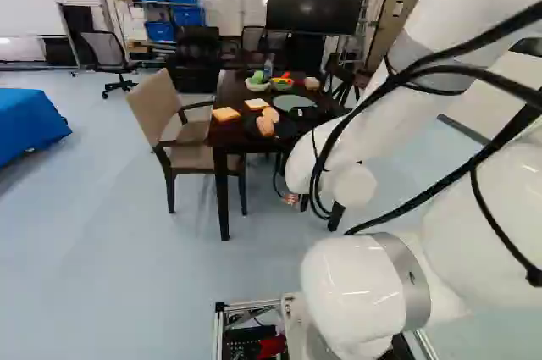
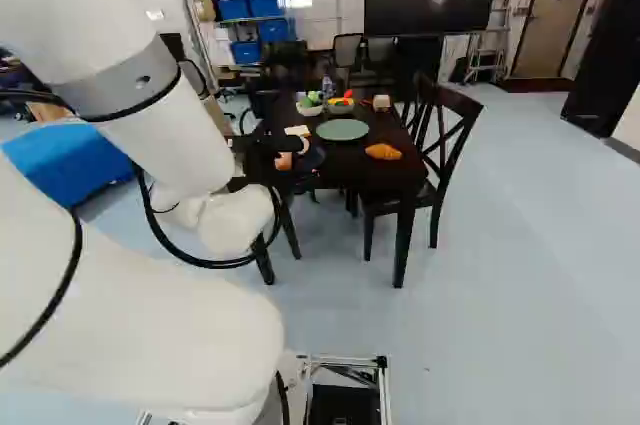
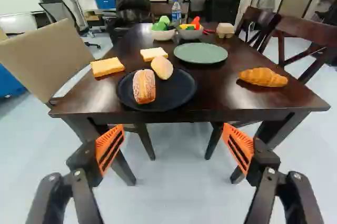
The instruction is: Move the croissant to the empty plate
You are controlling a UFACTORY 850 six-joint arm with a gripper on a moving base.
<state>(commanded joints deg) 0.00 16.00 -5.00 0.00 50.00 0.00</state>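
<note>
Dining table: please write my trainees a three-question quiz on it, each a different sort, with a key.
1. True or false: the croissant lies directly on the table.
2. Multiple choice: what is on the green plate? A) a bottle; B) nothing; C) the croissant.
3. Fill in the blank: the tool stands ____ and grips nothing.

Key: 1 true; 2 B; 3 open.

Golden croissant (image 3: 263, 77) on table (image 3: 218, 100) (lying flat), apart from round green plate (image 3: 200, 53).

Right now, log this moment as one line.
gripper: open, empty | croissant: on table, ungripped | green plate: empty | black plate: two bread pieces
</note>
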